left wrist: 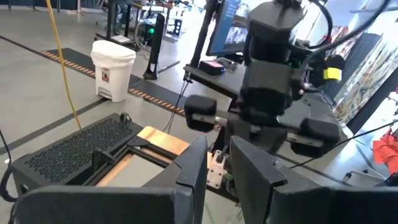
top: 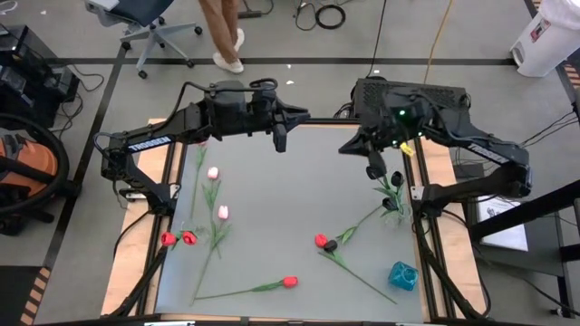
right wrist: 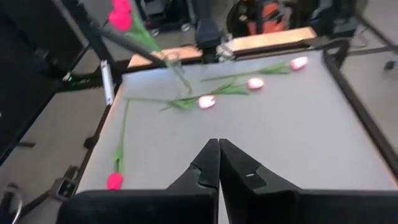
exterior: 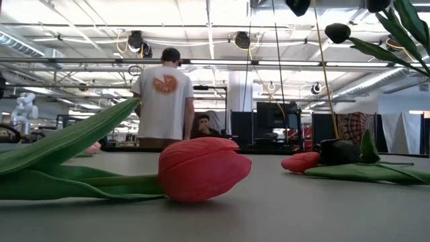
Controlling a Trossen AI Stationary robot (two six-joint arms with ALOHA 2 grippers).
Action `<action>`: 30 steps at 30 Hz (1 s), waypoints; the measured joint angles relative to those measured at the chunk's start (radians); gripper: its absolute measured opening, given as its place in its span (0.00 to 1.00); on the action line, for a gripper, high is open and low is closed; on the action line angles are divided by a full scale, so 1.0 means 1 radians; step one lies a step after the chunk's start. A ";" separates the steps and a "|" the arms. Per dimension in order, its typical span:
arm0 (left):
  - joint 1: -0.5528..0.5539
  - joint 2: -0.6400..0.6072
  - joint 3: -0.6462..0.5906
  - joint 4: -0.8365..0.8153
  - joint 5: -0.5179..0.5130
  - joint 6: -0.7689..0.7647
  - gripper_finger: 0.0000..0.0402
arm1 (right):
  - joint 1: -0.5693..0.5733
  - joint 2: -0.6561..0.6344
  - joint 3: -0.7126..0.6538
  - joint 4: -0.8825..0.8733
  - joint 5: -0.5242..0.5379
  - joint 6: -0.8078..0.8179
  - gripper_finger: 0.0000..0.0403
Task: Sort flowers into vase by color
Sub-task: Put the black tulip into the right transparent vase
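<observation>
Between picks: we judge no flower is in hand. The right gripper, fingers pressed together and empty, hangs above the grey bench, pale pink tulips lying well ahead of its fingers. The left gripper, fingers narrowly parted around nothing, waits raised at the bench's far edge. Next, we judge, fingers must widen and drop onto 1 stem. Beyond, a person stands in the workshop.

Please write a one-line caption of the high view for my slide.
Artificial red, pink and black tulips lie scattered on the grey table; both dark robot hands, left and right, hover above its far edge.
</observation>
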 joint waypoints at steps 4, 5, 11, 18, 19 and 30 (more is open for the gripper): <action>0.000 0.000 0.000 -0.012 0.000 0.000 0.19 | 0.052 0.041 0.000 0.000 0.001 -0.013 0.00; 0.000 0.000 0.000 -0.014 0.000 0.000 0.19 | 0.063 0.050 0.000 0.000 0.001 -0.018 0.00; 0.000 0.000 0.000 -0.017 -0.001 0.000 0.19 | 0.089 0.083 0.000 0.014 0.067 -0.034 0.00; 0.000 0.000 0.000 -0.018 -0.002 -0.001 0.19 | 0.025 0.093 0.000 0.017 0.160 -0.011 0.00; 0.000 0.000 0.000 -0.019 -0.002 -0.001 0.19 | 0.012 0.095 0.000 0.016 0.180 0.007 0.00; -0.017 0.000 0.000 -0.024 -0.005 -0.001 0.19 | -0.217 0.161 0.000 -0.008 -0.093 0.009 0.00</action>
